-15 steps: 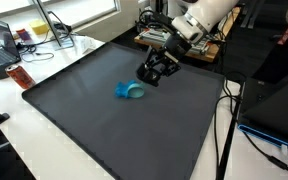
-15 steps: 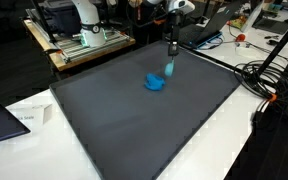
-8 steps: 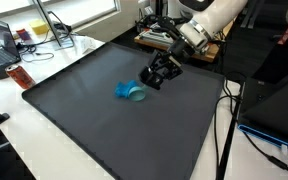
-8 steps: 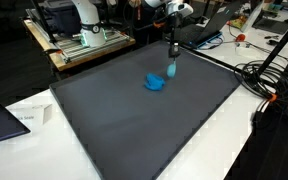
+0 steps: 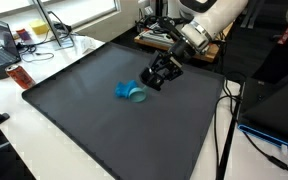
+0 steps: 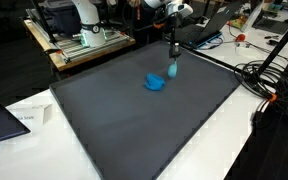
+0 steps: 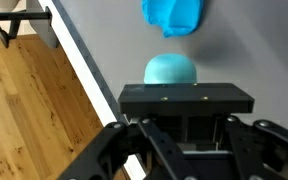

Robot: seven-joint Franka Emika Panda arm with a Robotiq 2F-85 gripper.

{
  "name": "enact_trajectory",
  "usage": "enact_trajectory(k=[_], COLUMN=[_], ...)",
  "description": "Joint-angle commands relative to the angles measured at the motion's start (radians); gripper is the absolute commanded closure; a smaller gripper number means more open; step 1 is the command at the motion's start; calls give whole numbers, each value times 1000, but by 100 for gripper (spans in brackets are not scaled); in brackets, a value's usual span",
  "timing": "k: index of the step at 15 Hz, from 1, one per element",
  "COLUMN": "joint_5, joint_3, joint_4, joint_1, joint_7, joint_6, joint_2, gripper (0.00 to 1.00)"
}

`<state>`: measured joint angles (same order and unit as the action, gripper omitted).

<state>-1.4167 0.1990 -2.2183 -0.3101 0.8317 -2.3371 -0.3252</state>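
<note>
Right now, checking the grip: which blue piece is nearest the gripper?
The smooth rounded piece at the gripper; the crumpled piece lies farther off.

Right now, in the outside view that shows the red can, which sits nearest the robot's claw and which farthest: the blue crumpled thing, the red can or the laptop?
1. blue crumpled thing: on the dark mat, just beside the gripper.
2. red can: on the white table, off the mat's corner.
3. laptop: farthest, beyond the can at the table's edge.
</note>
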Motion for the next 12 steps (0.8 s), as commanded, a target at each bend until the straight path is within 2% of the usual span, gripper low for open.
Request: enact_trajectory(k=[1, 12], joint_5=[-12, -78], joint_3=[15, 21], joint_4=[3, -12], joint_1=[9, -7], joint_7=[13, 163], joint_6=[25, 79], joint_2=[-7, -44], gripper=[78, 78])
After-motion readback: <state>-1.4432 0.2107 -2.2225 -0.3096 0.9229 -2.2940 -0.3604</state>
